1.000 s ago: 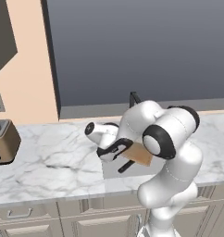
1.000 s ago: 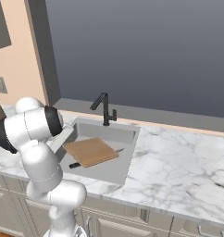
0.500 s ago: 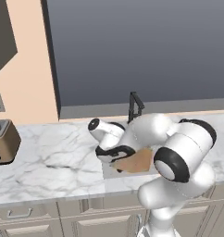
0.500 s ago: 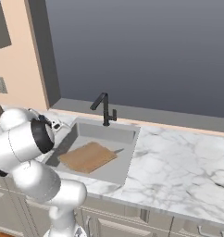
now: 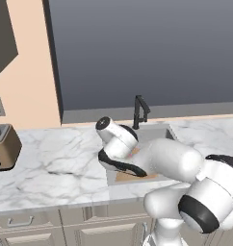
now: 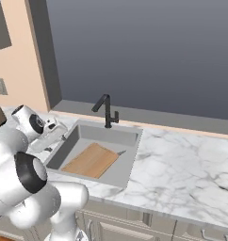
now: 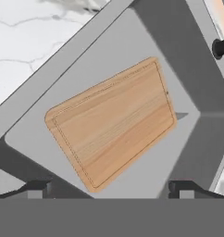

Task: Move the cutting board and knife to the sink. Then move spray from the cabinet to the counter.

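Note:
The light-brown cutting board (image 7: 111,122) lies flat on the bottom of the grey sink (image 7: 86,69), apart from my gripper (image 7: 110,190). The gripper hangs above the board's near edge, open, with nothing between its dark fingertips (image 7: 37,187). A grey sliver of the knife (image 7: 181,115) pokes out past the board's corner; the rest of it is hidden. From the right base, the board (image 6: 91,160) covers part of the sink (image 6: 101,134) floor, the knife tip (image 6: 121,152) at its right corner, my hand over the left rim. The spray is out of view.
A black faucet (image 6: 105,109) stands at the back of the sink. White marble counter (image 6: 182,169) runs to both sides, with a brown toaster (image 5: 4,146) at the far left. A dark window spans the wall behind. My arm covers much of the sink (image 5: 157,134) from the left base.
The jaws have opened wide. My hand has drawn back from over the basin toward its left rim, and the arm has swung around. The board now rests flat in the sink.

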